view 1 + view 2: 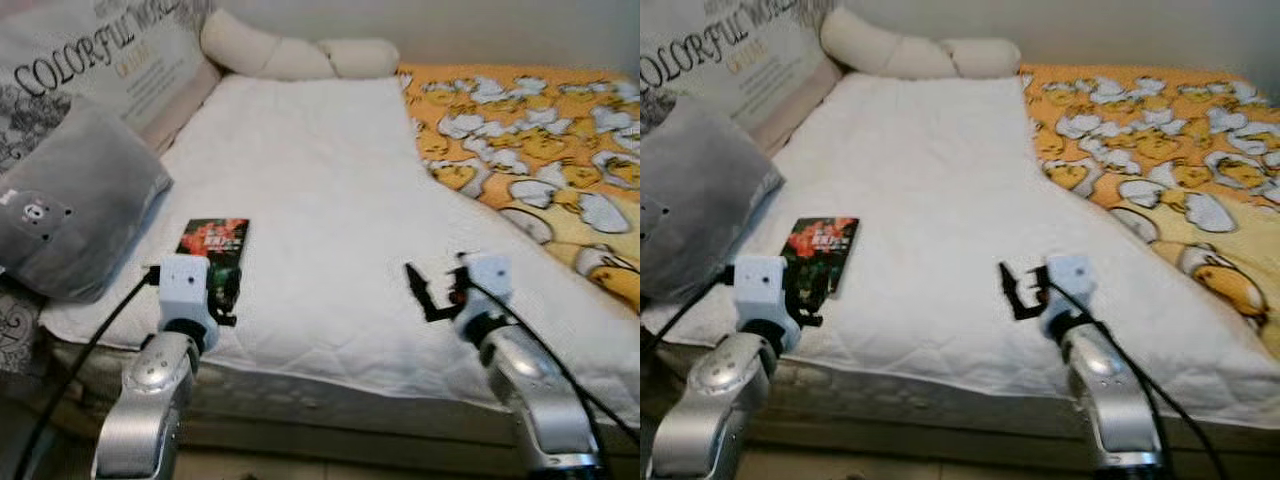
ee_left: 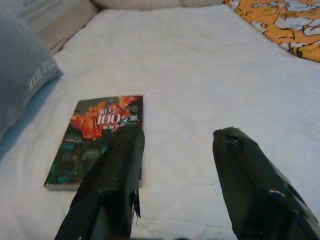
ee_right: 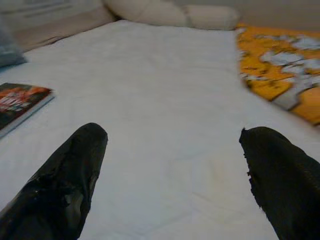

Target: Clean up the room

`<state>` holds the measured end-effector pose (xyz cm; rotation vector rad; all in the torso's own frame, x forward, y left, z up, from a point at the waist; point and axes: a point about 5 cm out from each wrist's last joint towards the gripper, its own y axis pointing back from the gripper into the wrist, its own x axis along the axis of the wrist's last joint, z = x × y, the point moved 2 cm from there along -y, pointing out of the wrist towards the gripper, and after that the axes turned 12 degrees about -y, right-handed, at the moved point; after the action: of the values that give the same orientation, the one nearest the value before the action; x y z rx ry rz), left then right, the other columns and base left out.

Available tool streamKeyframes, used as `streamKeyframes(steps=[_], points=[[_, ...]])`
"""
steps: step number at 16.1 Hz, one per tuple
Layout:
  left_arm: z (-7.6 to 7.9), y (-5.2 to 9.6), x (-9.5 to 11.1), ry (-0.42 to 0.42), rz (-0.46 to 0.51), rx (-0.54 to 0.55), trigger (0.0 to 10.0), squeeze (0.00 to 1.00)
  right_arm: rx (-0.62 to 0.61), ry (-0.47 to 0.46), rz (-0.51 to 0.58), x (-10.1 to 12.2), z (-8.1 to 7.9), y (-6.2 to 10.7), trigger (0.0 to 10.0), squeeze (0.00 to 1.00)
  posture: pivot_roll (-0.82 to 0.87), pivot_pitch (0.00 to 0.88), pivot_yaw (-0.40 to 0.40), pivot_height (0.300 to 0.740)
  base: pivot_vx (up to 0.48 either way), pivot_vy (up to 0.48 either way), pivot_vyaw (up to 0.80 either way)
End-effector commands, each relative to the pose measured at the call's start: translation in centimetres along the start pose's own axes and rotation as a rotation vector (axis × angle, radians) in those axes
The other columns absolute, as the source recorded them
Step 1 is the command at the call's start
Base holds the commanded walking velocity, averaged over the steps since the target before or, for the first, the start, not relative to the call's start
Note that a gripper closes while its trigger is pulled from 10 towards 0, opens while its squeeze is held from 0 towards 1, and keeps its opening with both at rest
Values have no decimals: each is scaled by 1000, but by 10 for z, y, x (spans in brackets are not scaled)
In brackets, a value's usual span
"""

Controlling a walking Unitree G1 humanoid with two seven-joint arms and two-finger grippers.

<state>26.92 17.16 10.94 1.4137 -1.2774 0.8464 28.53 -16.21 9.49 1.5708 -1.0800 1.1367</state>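
Note:
A dark book with a red and green cover (image 1: 213,245) lies flat on the white mattress (image 1: 310,190) near its front left corner. My left gripper (image 2: 175,150) hovers just in front of the book, open, one finger overlapping the book's near edge in the left wrist view. The book (image 2: 95,137) fills the area ahead of that finger. My right gripper (image 1: 428,290) is held over the front middle of the mattress, open and empty. From the right wrist the book (image 3: 20,102) appears off to one side.
A grey pillow (image 1: 70,205) rests at the left edge beside the book. A printed cushion (image 1: 100,60) and a cream bolster (image 1: 290,55) sit at the head. An orange patterned blanket (image 1: 530,140) covers the right side.

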Motion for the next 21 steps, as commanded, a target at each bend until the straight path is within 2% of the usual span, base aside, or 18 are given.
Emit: streamKeyframes(steps=[1, 2, 5, 9, 14, 17, 21], points=[[-5, 0, -1, 7, -5, 19, 10000, 231, 22, 5, 11, 2, -6, -4, 10000, 796, 5, 0, 23, 740, 0, -322, 0], [-6, -2, 0, 12, -3, 26, 10000, 227, 18, 13, 13, 3, -5, -5, 10000, 765, 3, 0, 22, 740, 0, -319, 0], [-9, -2, -5, -4, -16, 35, 10000, 227, -3, 17, 11, 4, -1, -7, 10000, 753, -3, 0, 23, 740, 0, -322, 0], [-8, -3, -7, 0, -24, 41, 10000, 231, -31, -11, 9, 3, 5, -7, 10000, 612, -5, 0, 22, 740, 0, -321, 0], [-1, -6, -9, 4, -28, 23, 10000, 231, -25, -25, 6, 1, 2, -8, 10000, 608, -9, 0, 21, 740, 0, -322, 0], [1, -8, -7, 5, -21, 21, 10000, 231, -12, 14, 5, 4, 3, -10, 10000, 635, -11, 0, 19, 740, 0, -360, 0], [1, -10, -5, 3, -13, 18, 10000, 231, -21, 10, 4, 5, 6, -10, 10000, 620, -21, 0, 17, 740, 0, -422, 439]])
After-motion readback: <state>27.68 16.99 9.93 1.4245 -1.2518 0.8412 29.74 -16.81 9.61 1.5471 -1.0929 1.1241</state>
